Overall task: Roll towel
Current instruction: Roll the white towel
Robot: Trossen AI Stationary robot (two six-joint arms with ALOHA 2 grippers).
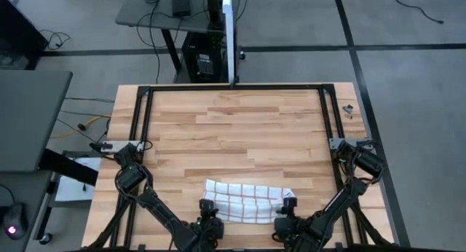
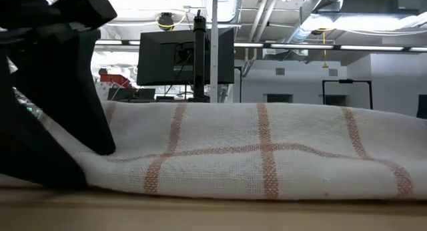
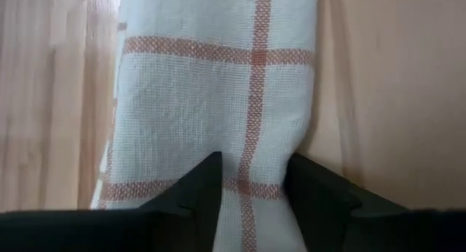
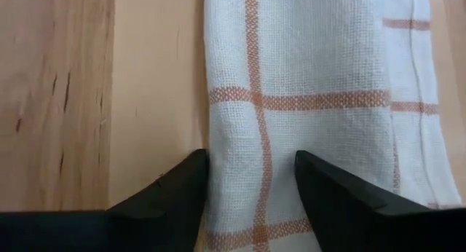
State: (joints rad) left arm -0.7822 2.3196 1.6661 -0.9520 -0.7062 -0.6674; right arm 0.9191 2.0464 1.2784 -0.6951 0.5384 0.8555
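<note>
The towel [image 1: 246,202], white with reddish-brown grid lines, lies as a folded band across the near part of the wooden table. In the low view it is a thick folded mass [image 2: 267,157]. My left gripper [image 1: 209,210] is at the band's left end by the near edge, closing on the cloth [image 3: 253,161]. My right gripper [image 1: 289,206] is at the right end by the near edge. It is open, with its fingertips down on the cloth [image 4: 251,157]. A lower layer with a hem [image 4: 415,106] shows beyond the top layer. My left gripper is closing on the towel's near edge at its left end [image 3: 255,146] between its two fingers, slanting down from the left. The cloth puckers and its edge is drawn in toward one finger. The towel lies on the table. My right gripper has its fingers [image 4: 186,183] set on the towel at the right end. One finger is at the near folded edge [image 4: 211,139] and the other is on the top layer. It slants down from the right. The cloth between the fingers lies flat on the table.
Bare wooden tabletop [image 1: 233,135] stretches beyond the towel to the far edge inside a black frame [image 1: 233,87]. A small dark object [image 1: 349,109] sits at the far right corner. A monitor on a stand [image 2: 187,57] is behind the table.
</note>
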